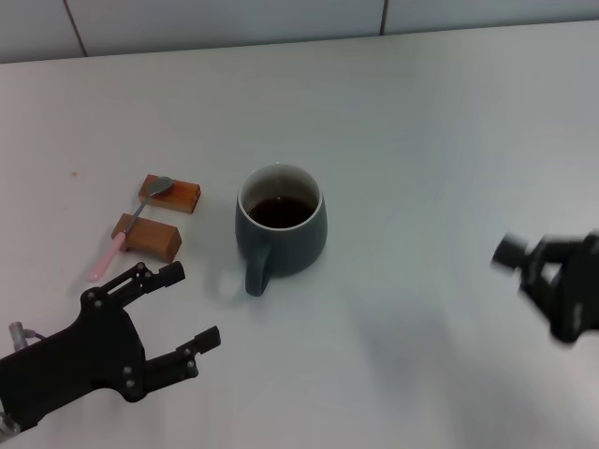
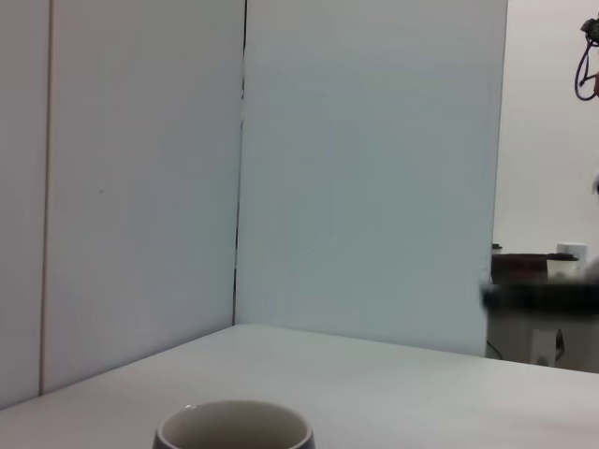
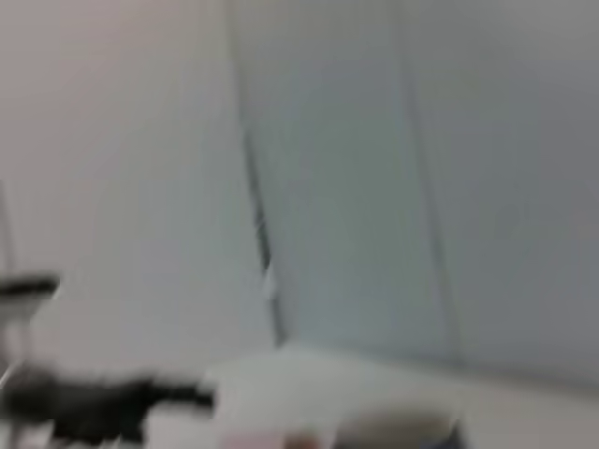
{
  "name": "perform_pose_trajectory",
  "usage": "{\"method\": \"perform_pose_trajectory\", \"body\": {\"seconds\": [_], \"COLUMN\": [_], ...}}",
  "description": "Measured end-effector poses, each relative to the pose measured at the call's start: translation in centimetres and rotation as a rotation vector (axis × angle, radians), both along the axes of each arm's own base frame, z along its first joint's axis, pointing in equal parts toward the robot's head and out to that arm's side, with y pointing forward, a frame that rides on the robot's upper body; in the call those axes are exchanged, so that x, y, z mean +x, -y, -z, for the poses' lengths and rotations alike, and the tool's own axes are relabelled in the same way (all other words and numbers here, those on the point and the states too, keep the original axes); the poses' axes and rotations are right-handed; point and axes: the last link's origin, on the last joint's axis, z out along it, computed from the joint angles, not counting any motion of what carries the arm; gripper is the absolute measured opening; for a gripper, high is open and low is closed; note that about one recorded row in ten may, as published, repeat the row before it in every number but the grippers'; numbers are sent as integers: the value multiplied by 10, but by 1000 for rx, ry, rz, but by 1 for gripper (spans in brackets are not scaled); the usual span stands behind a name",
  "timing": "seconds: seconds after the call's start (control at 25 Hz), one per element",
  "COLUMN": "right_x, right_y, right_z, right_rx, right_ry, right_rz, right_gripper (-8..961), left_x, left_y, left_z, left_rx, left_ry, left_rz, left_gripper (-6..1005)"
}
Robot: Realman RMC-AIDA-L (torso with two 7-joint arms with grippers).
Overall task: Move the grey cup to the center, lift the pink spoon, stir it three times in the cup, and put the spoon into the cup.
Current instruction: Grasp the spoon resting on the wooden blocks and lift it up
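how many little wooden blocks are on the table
2. One small brown wooden block lies farther back, under the pink spoon's silver bowl; the other brown wooden block sits nearer the robot, under the spoon's neck. Both are left of the dark grey ceramic cup. None appears hidden.

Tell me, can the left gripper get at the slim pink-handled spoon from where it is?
Probably yes: the open left gripper sits just short of the pink-handled spoon, which lies across two wooden blocks with nothing between.

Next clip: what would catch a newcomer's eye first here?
The grey cup of dark liquid stands mid-table, handle toward the robot. To its left, the pink spoon lies across two wooden blocks. The left end effector hangs open near them, while the right end effector is at the right edge.
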Motion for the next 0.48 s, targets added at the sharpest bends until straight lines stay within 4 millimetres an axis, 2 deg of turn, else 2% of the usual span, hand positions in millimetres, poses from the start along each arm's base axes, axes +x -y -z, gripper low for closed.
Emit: {"method": "perform_pose_trajectory", "body": {"seconds": [0.08, 0.2, 0.48], "right_x": [7, 11, 15], "right_y": [6, 8, 12], "right_z": [13, 20, 31], "right_rx": [-108, -144, -129], "right_ry": [81, 119, 171], "right_rz": [14, 21, 6], "right_gripper": [12, 17, 28], "left_x": [0, 0, 0], "left_y": [1, 2, 3], "left_z": [0, 1, 1], "left_rx": [-3, -8, -13], "left_ry": [1, 0, 1], "left_rz": [2, 4, 3], "left_gripper": [814, 813, 812]}}
